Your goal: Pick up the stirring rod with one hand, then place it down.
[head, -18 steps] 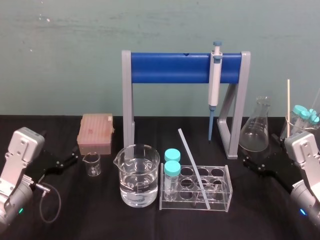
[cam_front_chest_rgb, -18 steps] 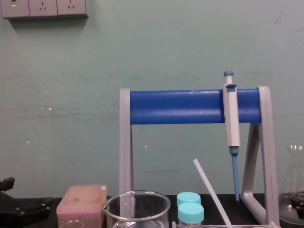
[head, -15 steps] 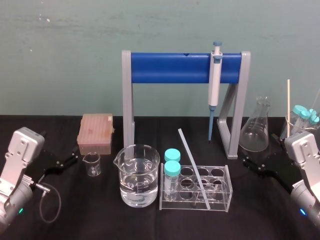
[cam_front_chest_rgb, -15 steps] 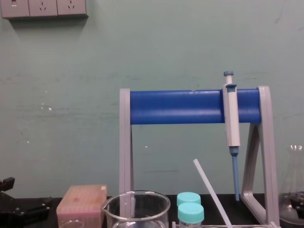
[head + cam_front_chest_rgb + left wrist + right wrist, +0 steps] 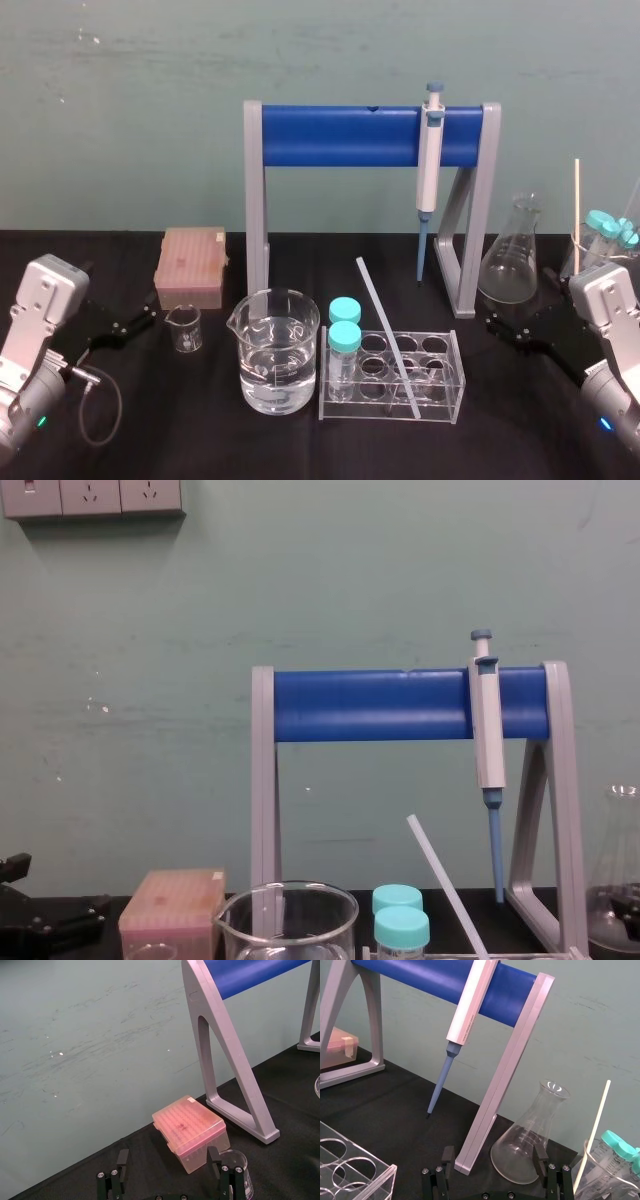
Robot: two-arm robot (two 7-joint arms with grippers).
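**While the stirring rod (image 5: 388, 335) leans in the test-tube rack (image 5: 447, 400), both grippers idle**

Left gripper (image 5: 168, 1160) and right gripper (image 5: 493, 1154): jaws wide, empty, well apart from the rod. The head view gives the rod's full length; the chest view, its upper end.

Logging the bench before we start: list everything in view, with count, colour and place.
stirring rod: one, translucent white, leaning in rack
rack: one, clear, front centre
capped tubes: two, teal caps, rack's left end
large beaker: one, clear, left of rack
small beaker: one, clear, farther left
tip box: one, pink, behind small beaker
stand: one, blue and grey, rear centre
pipette: one, white and blue, hanging on stand
flask: one, clear, right of stand
edge beaker: one, clear, far right, holding teal-capped tubes and a pale stick
left gripper: one, black, jaws open, left side
right gripper: one, black, jaws open, right side
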